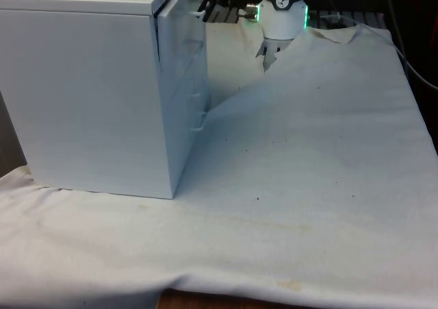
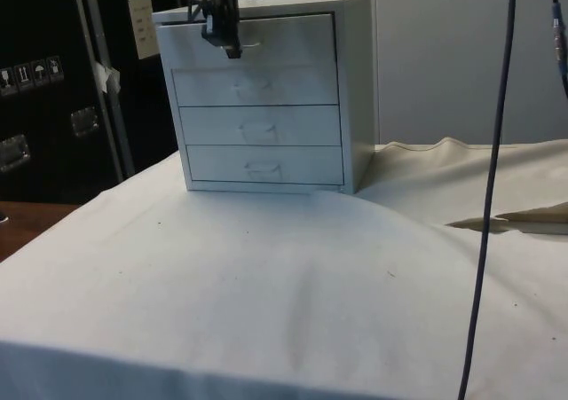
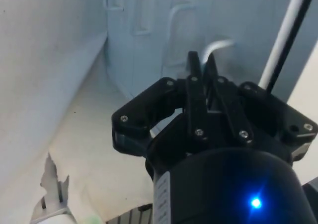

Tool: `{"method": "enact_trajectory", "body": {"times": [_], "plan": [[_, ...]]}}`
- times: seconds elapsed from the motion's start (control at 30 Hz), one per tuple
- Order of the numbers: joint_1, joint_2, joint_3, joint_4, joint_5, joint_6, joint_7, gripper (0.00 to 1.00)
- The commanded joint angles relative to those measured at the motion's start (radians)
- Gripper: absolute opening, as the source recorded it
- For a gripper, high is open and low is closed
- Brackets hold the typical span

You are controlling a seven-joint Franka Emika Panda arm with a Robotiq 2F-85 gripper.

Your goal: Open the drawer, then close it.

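Chest: a white chest of drawers (image 2: 266, 94) is standing in the upper middle of the side view, four drawers stacked, fronts facing that camera.
Top drawer: the top drawer (image 2: 275, 41) is sitting slightly forward of the ones below, its front (image 1: 179, 11) showing a dark gap at the upper middle of the front view; it looks partly open.
Gripper: the black gripper (image 2: 222, 36) is reaching in at the upper left of the side view, its fingers (image 3: 195, 80) drawn close together on the top drawer's handle (image 3: 218, 46), gripping where a pull or push would move the drawer straight.
Surroundings: the white cloth (image 1: 308, 172) is lying wrinkled; a dark cable (image 2: 493, 187) is hanging at the right of the side view, well apart from the chest.
Obstacles: nothing appears to be blocking the drawer's path.
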Motion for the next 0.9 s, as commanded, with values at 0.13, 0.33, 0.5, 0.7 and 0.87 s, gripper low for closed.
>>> {"method": "enact_trajectory", "body": {"times": [0.13,0.33,0.5,0.7,0.87], "plan": [[0.009,0.001,0.013,0.000,-0.029,-0.013,0.042,0.00],[0.022,0.005,0.028,0.013,-0.069,-0.042,0.084,0.00],[0.029,0.005,0.040,0.018,-0.100,-0.061,0.115,0.00],[0.026,0.003,0.061,0.021,-0.124,-0.080,0.145,0.00],[0.036,0.008,0.073,0.033,-0.157,-0.106,0.173,0.00]]}}
